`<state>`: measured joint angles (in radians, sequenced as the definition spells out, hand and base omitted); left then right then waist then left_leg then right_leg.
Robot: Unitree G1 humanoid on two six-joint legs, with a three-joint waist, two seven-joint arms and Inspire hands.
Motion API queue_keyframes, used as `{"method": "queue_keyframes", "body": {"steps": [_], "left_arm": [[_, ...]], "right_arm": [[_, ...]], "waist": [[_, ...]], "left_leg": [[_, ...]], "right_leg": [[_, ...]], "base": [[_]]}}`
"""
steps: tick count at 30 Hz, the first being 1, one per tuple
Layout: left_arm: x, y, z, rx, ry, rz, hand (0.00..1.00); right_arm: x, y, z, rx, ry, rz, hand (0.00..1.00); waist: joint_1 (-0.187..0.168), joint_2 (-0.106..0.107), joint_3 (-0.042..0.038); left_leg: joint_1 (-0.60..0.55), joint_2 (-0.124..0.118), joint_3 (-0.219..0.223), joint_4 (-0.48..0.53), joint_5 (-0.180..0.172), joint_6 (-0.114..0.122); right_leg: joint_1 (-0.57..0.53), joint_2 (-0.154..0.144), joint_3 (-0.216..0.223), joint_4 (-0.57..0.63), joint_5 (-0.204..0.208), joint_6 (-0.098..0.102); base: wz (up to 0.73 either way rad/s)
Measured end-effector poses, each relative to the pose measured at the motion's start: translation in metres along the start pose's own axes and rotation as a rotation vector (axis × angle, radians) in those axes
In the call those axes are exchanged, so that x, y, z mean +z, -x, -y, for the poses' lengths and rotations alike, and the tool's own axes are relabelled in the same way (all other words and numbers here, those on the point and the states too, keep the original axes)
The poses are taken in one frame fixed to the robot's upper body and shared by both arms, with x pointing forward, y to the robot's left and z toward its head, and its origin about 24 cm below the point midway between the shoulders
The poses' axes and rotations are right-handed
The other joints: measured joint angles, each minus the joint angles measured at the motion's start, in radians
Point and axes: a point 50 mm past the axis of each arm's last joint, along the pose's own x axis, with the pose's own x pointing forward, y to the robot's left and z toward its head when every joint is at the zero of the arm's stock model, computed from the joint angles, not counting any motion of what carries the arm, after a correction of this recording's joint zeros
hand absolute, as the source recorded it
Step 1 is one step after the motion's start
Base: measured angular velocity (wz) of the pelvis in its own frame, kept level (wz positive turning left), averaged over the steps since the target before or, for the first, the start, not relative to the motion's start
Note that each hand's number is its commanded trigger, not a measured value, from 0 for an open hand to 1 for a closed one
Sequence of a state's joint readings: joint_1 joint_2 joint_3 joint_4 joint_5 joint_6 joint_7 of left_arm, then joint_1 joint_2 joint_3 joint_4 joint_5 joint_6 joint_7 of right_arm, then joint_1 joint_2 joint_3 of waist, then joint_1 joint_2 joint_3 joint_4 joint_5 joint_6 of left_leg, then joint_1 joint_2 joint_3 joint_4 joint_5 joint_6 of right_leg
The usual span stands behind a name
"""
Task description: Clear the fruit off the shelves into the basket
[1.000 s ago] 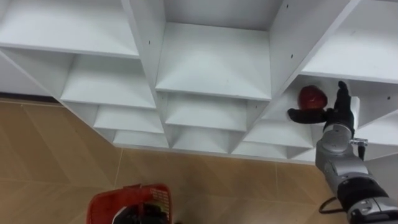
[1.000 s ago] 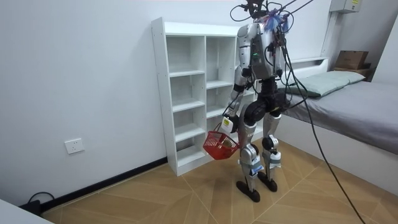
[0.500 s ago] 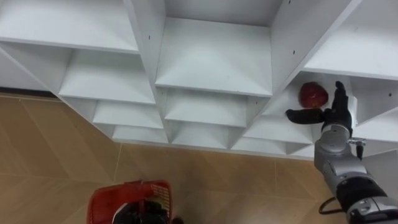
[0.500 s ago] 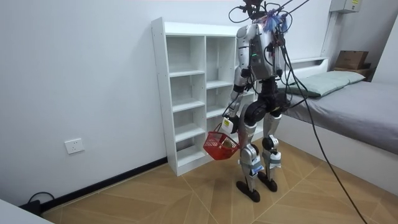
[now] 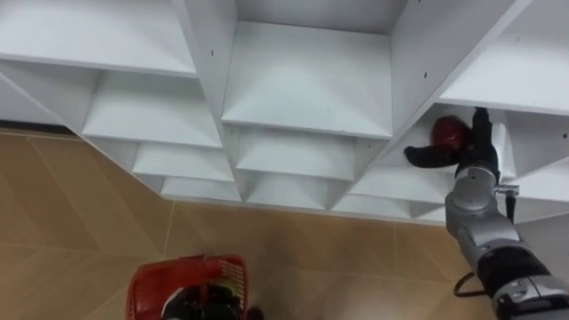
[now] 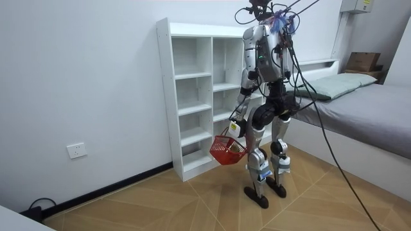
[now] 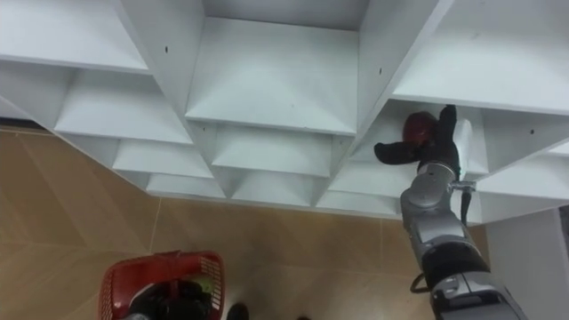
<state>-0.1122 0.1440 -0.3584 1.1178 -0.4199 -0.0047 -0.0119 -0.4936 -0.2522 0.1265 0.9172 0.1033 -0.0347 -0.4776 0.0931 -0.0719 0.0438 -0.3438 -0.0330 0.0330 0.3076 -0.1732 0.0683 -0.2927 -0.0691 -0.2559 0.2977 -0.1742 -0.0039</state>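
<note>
Right hand [image 5: 477, 158] at the apple [image 5: 450, 133] in the closet [image 5: 302, 84]
The hand is open, thumb spread under the red apple and straight fingers beside it; contact is hard to judge. Below the closet a red basket [image 5: 147, 289], cut off by the picture edge, hangs at the left hand [image 6: 235, 127]; I cannot tell its grip.

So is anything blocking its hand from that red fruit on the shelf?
Nothing visible does. The right hand sits open right beside the red fruit on the white shelf, thumb stretched out below it.
</note>
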Motion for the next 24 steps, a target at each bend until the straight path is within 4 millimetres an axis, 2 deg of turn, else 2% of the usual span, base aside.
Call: {"method": "queue_keyframes", "body": {"steps": [9, 18, 24], "left_arm": [[-0.0003, -0.0003, 0.0034, -0.007, 0.006, -0.001, 1.0], [0.0006, -0.0007, 0.0059, -0.014, 0.027, 0.001, 1.0], [0.0008, -0.0008, 0.006, -0.014, 0.032, 0.002, 1.0]], "right_arm": [[0.0022, 0.0013, -0.0055, 0.014, -0.005, 0.003, 0.0], [0.0001, -0.0014, -0.0052, -0.007, 0.006, -0.025, 0.0], [-0.0009, -0.0013, -0.0051, -0.008, 0.008, -0.03, 0.0]], "waist": [[0.0, 0.011, -0.0005], [0.025, 0.011, -0.0003], [0.025, 0.009, 0.0007]], "left_leg": [[0.0, 0.001, 0.001, 0.003, 0.001, 0.001], [0.002, 0.001, 0.002, -0.002, 0.005, 0.0], [0.002, 0.0, 0.004, -0.004, 0.006, 0.0]], "right_leg": [[-0.006, -0.001, 0.003, 0.014, 0.0, 0.0], [-0.007, -0.002, 0.005, 0.016, 0.0, 0.0], [-0.009, -0.003, 0.006, 0.017, 0.0, 0.0]], "base": [[0.0], [0.0], [0.0]]}}
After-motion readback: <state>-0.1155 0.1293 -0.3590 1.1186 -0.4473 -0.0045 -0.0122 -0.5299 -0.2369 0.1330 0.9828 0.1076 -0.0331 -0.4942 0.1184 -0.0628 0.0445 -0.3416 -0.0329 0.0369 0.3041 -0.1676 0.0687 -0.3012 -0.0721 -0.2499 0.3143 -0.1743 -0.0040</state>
